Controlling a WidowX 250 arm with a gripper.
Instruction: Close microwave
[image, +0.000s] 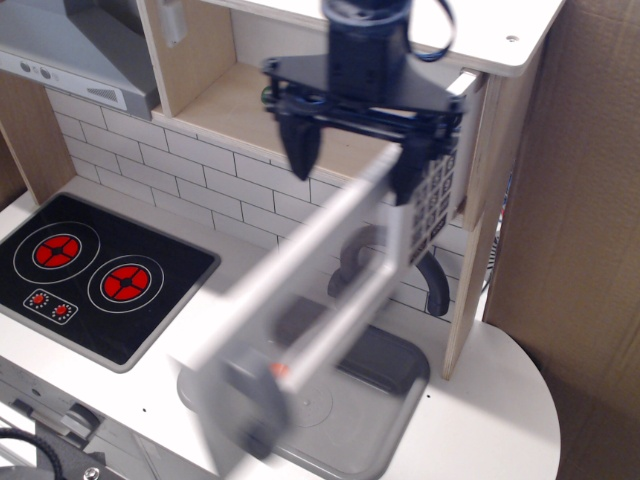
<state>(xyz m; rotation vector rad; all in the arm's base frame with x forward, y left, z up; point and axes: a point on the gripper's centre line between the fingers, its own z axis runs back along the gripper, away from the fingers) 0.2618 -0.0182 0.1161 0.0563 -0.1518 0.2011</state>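
Note:
The microwave (215, 105) is a pale plywood box under the top shelf, its inside open to view. Its white door (305, 290) with a clear window, grey bar handle (250, 385) and black keypad (432, 205) is swinging and motion-blurred, hinged at the right. My gripper (358, 158) is open, fingers pointing down. The right finger (410, 170) is against the door's top edge near the hinge. The left finger (298, 140) hangs in front of the microwave opening.
A grey range hood (70, 50) is at top left. A black hob with red rings (90, 270) lies at left. A grey sink (340, 400) with a black tap (432, 285) sits below the door. A cardboard wall (580, 240) stands at right.

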